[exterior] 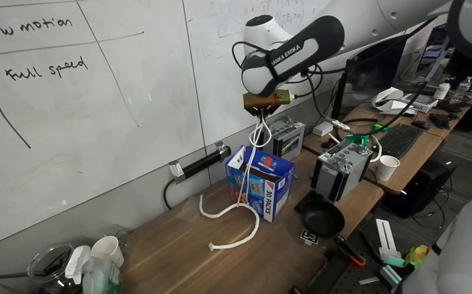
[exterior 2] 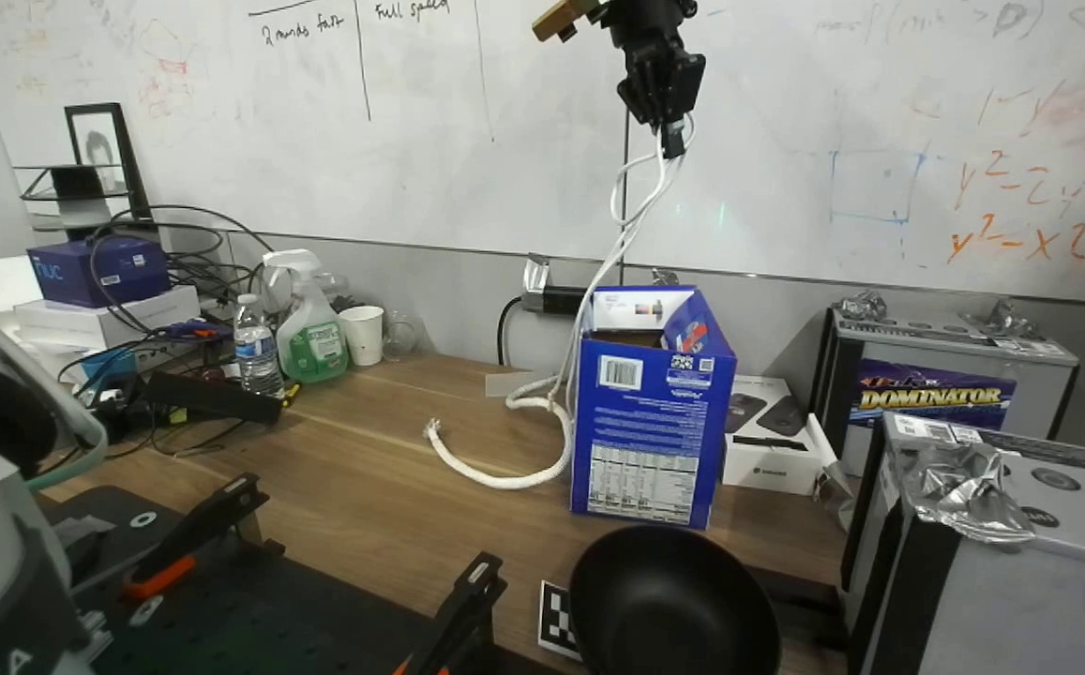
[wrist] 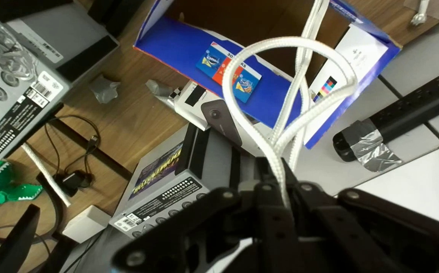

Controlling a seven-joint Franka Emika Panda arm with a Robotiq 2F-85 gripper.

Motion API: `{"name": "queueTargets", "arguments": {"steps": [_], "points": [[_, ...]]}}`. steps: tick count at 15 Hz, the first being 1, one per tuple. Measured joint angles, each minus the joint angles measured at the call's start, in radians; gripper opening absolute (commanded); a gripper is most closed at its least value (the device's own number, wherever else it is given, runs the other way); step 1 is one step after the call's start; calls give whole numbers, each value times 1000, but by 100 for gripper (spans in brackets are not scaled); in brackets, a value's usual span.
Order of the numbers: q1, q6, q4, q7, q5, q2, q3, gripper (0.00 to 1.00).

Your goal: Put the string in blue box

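Closed jaws of the Robotiq gripper (exterior 2: 672, 142) pinch the white string (exterior: 256, 224) well higher than the blue snack carton (exterior: 261, 187); one loop dangles below the grip. Two strands drop past the carton's open mouth and hang outside it, and both string ends lie on the wooden tabletop (exterior 2: 354, 478) nearby. Toward the spray bottle (exterior 2: 314, 342), the wood gives a broad run of room. Elsewhere the margins are tighter: behind the carton, the grey wall (exterior: 138, 208) carries one black power strip (exterior: 204, 163) under the whiteboard (exterior: 138, 94); on the side away from the string stand two grey equipment boxes (exterior: 335, 171); and one black frying pan (exterior: 322, 216) sits near the carton's base. Two white paper cups (exterior: 388, 168) show in an exterior view, well apart, one by the spray bottle.
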Motion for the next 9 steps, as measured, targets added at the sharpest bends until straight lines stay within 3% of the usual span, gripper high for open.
{"name": "queueTargets", "arguments": {"steps": [9], "points": [[-55, 12, 48, -169, 81, 193, -1, 5]]}}
